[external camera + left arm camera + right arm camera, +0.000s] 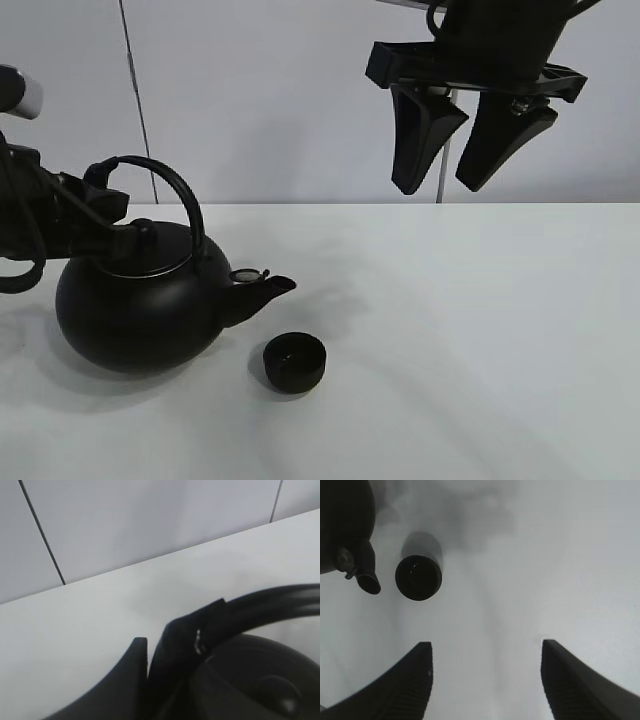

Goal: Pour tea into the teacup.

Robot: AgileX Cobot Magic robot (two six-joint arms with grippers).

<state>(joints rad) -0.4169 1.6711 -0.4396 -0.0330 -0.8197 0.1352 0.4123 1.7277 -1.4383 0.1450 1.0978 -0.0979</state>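
A big black kettle (135,305) with an arched handle (178,190) sits at the left of the white table (480,330), its spout (268,291) pointing right. The small matte-black teacup (294,362) stands upright on the table just in front of and below the spout, apart from it. My left gripper (100,198) is shut on the handle's left end; the left wrist view shows its fingers (172,660) clamped on the handle (270,605). My right gripper (438,182) hangs open and empty high above the table. Its view shows the teacup (418,577) and the spout (369,582).
A pale panelled wall (280,100) stands behind the table's far edge. The white table (545,580) stretches bare to the right of the teacup. The left arm's cables (25,230) lie at the far left.
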